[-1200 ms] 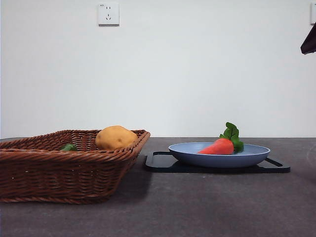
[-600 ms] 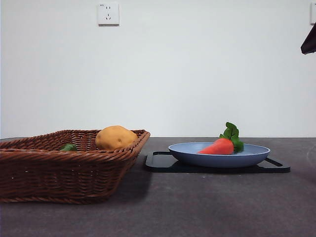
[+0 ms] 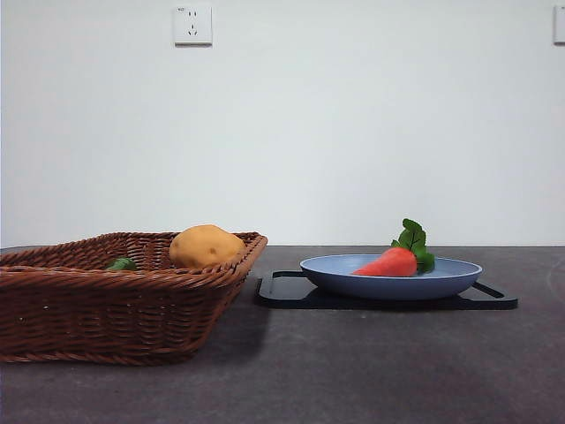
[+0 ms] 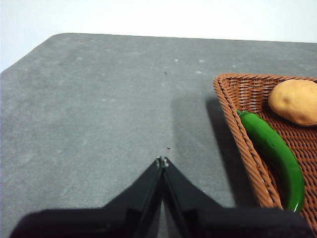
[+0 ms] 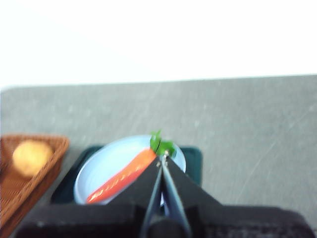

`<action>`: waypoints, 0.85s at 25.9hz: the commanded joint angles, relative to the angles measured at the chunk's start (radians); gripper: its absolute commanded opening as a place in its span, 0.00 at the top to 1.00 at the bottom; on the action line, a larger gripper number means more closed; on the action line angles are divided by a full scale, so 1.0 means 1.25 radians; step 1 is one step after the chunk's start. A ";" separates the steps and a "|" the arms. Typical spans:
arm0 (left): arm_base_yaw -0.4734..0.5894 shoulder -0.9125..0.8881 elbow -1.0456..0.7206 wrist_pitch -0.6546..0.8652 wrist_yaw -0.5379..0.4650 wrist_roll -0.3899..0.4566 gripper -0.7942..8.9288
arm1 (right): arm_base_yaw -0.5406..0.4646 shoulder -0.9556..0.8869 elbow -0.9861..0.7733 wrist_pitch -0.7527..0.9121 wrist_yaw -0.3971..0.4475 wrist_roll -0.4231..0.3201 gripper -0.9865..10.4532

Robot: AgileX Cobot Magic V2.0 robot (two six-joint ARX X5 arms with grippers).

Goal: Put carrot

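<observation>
my right wrist view is blurred, but i can make out the carrot (image 5: 124, 175) lying on the blue plate (image 5: 99, 171), leaves toward the far rim, with the right gripper (image 5: 162, 161) off to the side of it, jaws pressed together and empty. the plate sits on a black tray (image 3: 291, 290). just beside the tray is the wicker basket (image 3: 106, 309) with a potato (image 3: 205, 246) and a green pepper (image 4: 275, 151), mostly hidden from the front. my left gripper (image 4: 162, 162) hangs over bare table (image 4: 99, 114), jaws together.
</observation>
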 commanded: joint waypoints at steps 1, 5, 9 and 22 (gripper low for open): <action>0.002 -0.002 -0.008 0.004 0.000 -0.005 0.91 | -0.083 -0.042 -0.073 0.076 -0.055 -0.009 0.91; 0.002 -0.002 -0.008 0.004 0.000 -0.005 0.91 | -0.145 -0.096 -0.168 0.105 -0.073 -0.009 0.91; 0.002 -0.002 -0.008 0.004 0.000 -0.005 0.91 | -0.157 -0.125 -0.228 0.105 -0.072 -0.009 0.91; 0.002 -0.002 -0.008 0.004 0.000 -0.005 0.91 | -0.157 -0.198 -0.310 0.081 -0.070 0.000 0.91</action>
